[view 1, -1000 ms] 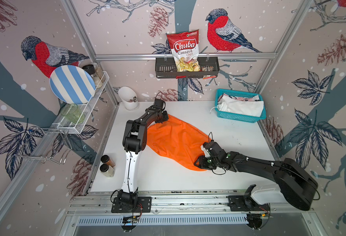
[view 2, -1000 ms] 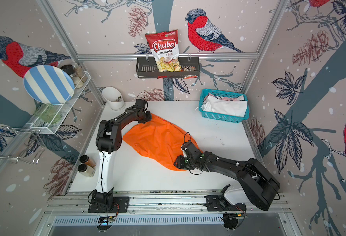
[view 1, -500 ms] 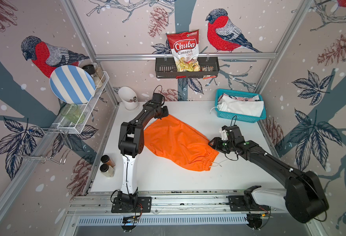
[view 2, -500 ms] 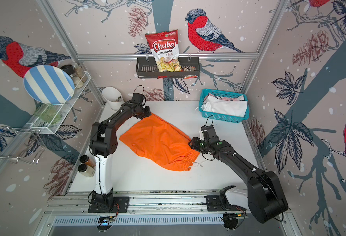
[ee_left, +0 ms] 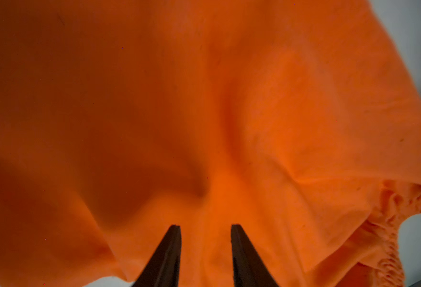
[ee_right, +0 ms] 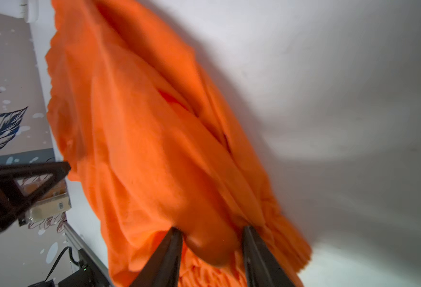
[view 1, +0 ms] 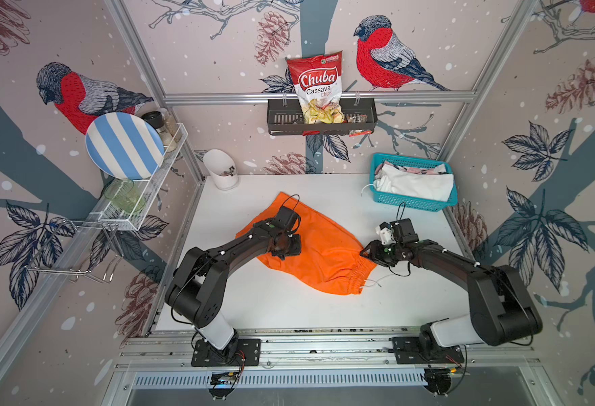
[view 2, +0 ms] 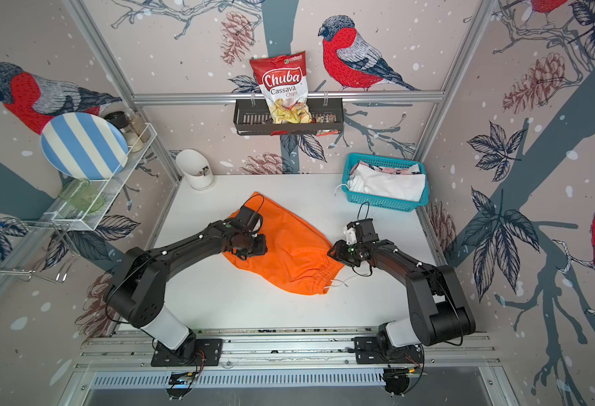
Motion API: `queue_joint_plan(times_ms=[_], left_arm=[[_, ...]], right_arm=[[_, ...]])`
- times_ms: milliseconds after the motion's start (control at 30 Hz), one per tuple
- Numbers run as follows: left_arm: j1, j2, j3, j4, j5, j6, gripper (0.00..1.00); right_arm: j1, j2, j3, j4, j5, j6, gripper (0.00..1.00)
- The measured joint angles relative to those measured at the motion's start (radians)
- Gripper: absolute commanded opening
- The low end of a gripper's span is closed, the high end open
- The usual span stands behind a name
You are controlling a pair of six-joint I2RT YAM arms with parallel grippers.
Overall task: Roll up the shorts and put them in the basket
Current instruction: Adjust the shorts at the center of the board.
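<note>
At the table's (view 1: 289,309) centre lay the orange shorts (view 1: 324,253), spread but rumpled. Taking 12 o'clock as the back wall, the waistband (view 1: 355,270) pointed toward 4 o'clock and the leg end toward 11. At the cloth's 3 o'clock edge the right gripper (ee_right: 211,229) was still part open at the waistband, and cloth bulged between its jaws in the wrist view. The left gripper (ee_left: 205,227) sat over the cloth's 9 o'clock side, jaws partly apart with orange fabric filling the gap. Whether it pinched that fabric or only pressed on it could not be told.

The step in hand looked like squaring the shorts before any roll, so the task seemed near its start. To do it well, the grippers would need to draw apart along the 10-to-4 line with the cloth kept low. That pull should be firm enough to take out the diagonal creases but not so hard that the waistband slipped free. Laying the shorts flat would give a straight edge to roll from. The loose drawstring (view 1: 373,283) at 5 o'clock was best kept clear of the jaws.

Count: three shorts, one orange on the table, with the white shorts (view 1: 415,182) and the pink shorts (view 1: 426,170) in the basket (view 1: 408,204) at 1 o'clock. There were also one basket, two grippers and one cup (view 1: 220,172) at 11 o'clock.
</note>
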Motion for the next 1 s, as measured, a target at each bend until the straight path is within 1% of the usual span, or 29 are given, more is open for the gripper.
queue_joint_plan(times_ms=[67, 100, 167, 233, 367, 467, 533, 600, 700, 767, 867, 933, 1000], left_arm=[[-0.001, -0.008, -0.062, 0.015, -0.017, -0.021, 0.37], [-0.001, -0.008, -0.091, 0.027, -0.022, -0.025, 0.37], [-0.001, -0.001, -0.124, 0.047, -0.024, -0.036, 0.37], [0.003, 0.019, -0.124, 0.079, -0.031, -0.040, 0.37], [0.033, 0.115, -0.057, 0.165, -0.021, -0.028, 0.35], [0.076, 0.216, 0.035, 0.249, -0.020, 0.001, 0.35], [0.108, 0.282, 0.106, 0.288, -0.017, 0.023, 0.36], [0.146, 0.355, 0.200, 0.307, -0.013, 0.047, 0.36], [0.188, 0.465, 0.368, 0.301, 0.002, 0.082, 0.34], [0.202, 0.516, 0.462, 0.273, 0.012, 0.093, 0.34], [0.207, 0.496, 0.497, 0.167, 0.004, 0.108, 0.35], [0.207, 0.431, 0.470, 0.125, 0.005, 0.108, 0.35], [0.198, 0.327, 0.419, 0.097, 0.005, 0.108, 0.35]], right_arm=[[-0.007, 0.020, -0.002, 0.013, 0.032, -0.004, 0.39], [-0.013, 0.039, -0.005, 0.027, 0.037, -0.007, 0.36], [-0.024, 0.076, -0.011, 0.057, 0.048, -0.015, 0.33], [-0.027, 0.093, -0.018, 0.085, 0.045, -0.023, 0.31], [-0.022, 0.076, -0.058, 0.142, 0.050, -0.026, 0.28], [0.005, 0.000, -0.124, 0.144, 0.079, -0.010, 0.28], [0.061, -0.053, -0.167, 0.141, 0.102, 0.029, 0.28], [0.163, -0.091, -0.198, 0.150, 0.119, 0.085, 0.30], [0.317, -0.095, -0.212, 0.192, 0.086, 0.179, 0.31], [0.374, -0.101, -0.187, 0.173, 0.075, 0.233, 0.32], [0.402, -0.161, -0.097, 0.112, 0.119, 0.264, 0.37], [0.401, -0.207, -0.043, 0.079, 0.163, 0.264, 0.40], [0.393, -0.234, 0.000, 0.039, 0.185, 0.263, 0.40]])
